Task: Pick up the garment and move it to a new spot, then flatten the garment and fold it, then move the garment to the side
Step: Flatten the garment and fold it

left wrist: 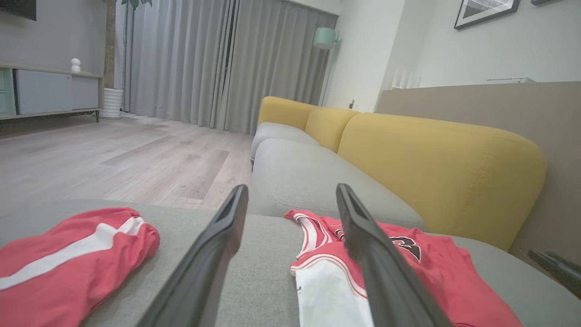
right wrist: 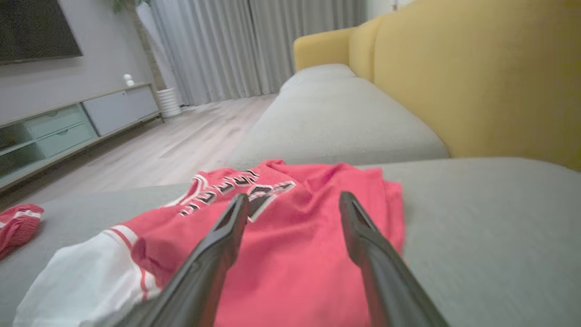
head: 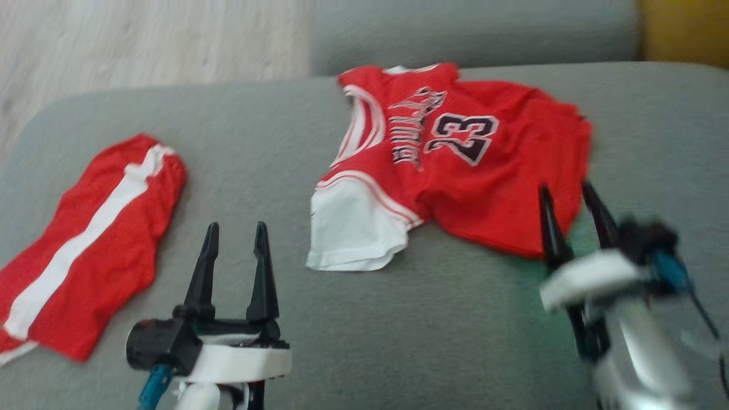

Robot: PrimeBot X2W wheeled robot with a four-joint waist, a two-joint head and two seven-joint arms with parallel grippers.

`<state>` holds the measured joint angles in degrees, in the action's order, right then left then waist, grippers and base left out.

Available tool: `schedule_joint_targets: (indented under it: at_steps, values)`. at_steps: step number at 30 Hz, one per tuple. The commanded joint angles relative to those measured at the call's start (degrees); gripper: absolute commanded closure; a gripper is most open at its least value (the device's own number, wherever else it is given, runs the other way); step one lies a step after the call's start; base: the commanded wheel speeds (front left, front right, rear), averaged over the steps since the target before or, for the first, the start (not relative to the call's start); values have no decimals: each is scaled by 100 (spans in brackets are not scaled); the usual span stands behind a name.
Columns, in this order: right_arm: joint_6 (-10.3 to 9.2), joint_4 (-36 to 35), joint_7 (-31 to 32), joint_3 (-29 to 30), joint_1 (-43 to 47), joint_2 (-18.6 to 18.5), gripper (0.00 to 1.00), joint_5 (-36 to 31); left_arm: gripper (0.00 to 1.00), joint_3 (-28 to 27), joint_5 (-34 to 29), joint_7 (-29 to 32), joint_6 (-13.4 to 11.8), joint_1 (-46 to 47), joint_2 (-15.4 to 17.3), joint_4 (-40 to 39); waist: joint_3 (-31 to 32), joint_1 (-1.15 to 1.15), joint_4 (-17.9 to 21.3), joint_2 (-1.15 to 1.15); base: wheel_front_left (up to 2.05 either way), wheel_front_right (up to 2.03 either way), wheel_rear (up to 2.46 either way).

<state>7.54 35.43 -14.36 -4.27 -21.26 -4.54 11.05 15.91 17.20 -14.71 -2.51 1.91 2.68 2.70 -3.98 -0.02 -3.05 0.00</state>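
A grey sofa (head: 455, 319) carried a rumpled red jersey (head: 455, 171) at its middle, with shorts (head: 97, 239) well off to the left. The right pincer (head: 566, 191) hovered spread and empty at the jersey's near hem, seemingly placed to flatten it; the left pincer (head: 236, 228), likewise released, hung between both garments.
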Motion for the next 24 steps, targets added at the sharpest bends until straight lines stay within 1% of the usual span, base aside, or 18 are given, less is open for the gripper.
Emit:
schedule_joint_targets:
  at_steps: [1,4,5,9,12,15,19,23,24]
  values:
    - [-5,-487,-62,56,198,100,0,-88,0,-249,-42,-29,8,172,20,-193,269,2,312,0,0,0,0]
    - [-5,-857,-62,253,906,157,0,-75,0,-245,-75,-29,53,124,20,-172,268,2,365,0,0,0,0]
    - [-5,-930,-63,225,1079,161,0,65,0,-242,-83,-29,64,110,20,-167,258,2,378,0,0,0,0]
    - [-5,-1081,-63,148,1416,164,0,315,0,-234,-118,-29,104,96,20,-142,171,2,398,0,0,0,0]
    - [-5,-1035,-63,133,1408,165,0,385,0,-208,-139,-29,133,158,20,-129,62,2,353,0,0,0,0]
    - [-5,-831,-2,64,1302,165,0,444,0,-190,-146,-29,149,222,20,-114,-56,2,285,0,0,0,0]
    - [-5,-530,115,-61,1095,166,0,399,0,-185,-167,-29,171,319,20,-90,-224,2,181,0,0,0,0]
    - [-5,-325,107,-82,924,166,0,375,0,-172,-172,-29,186,387,20,-74,-331,2,98,0,0,0,0]
    - [-5,-176,99,-78,810,166,0,315,0,-156,-170,-29,194,430,20,-60,-381,2,47,0,0,0,0]
